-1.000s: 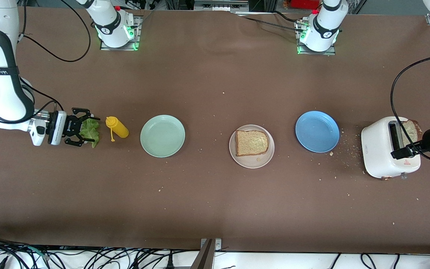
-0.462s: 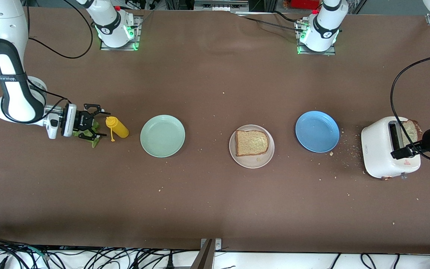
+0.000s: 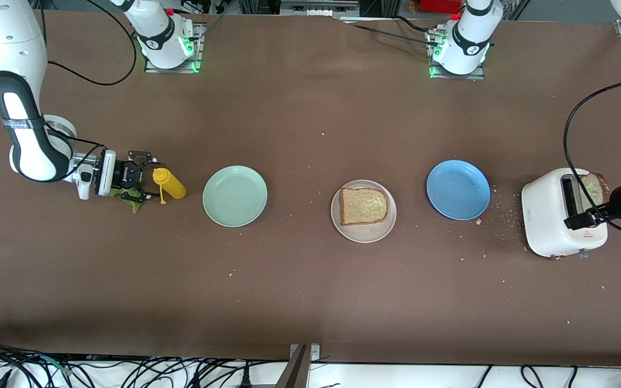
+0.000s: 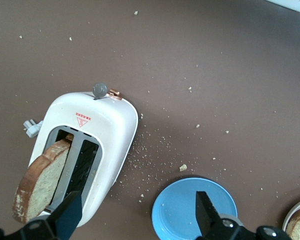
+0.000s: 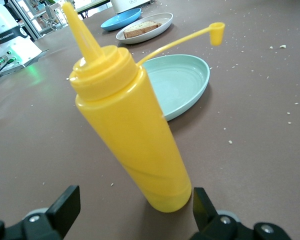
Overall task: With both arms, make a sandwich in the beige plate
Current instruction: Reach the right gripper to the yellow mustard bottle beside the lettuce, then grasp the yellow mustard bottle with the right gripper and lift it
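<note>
Yellow plastic fills the right wrist view: the squeeze bottle (image 5: 130,130) stands upright between the open fingers of the right gripper (image 3: 139,182), its cap dangling on a thin tether, and nothing is gripped. In the front view the ruffled green lettuce leaf (image 3: 130,195) lies flat on the tabletop (image 3: 310,291) under and just beside that gripper, on the side nearer the front camera, almost hidden by the fingers. So the relation that matters is this: the gripper faces the bottle, which stands toward the mint-green plate (image 3: 235,195), while the leaf sits lower and nearer the camera. I judge the right arm must move forward and close on the smooth, tippy bottle without knocking it over.

The beige plate (image 3: 380,229) sits mid-tabletop between the mint-green plate and the glossy blue plate (image 3: 458,189), well apart from both grippers. One slice of bread (image 3: 364,206), brown, square and porous with a darker crust, lies flat in it.

At the left arm's end of the tabletop, the left gripper (image 3: 585,217) hovers over the white, rounded toaster (image 3: 547,218) with its fingers spread wide and empty. The second slice (image 4: 40,181) stands on edge in one slot, leaning out, its broad faces running along the slot's long axis. The left arm is far the nearer to it. Crumbs (image 3: 502,218) scatter the matte brown surface around the toaster.
</note>
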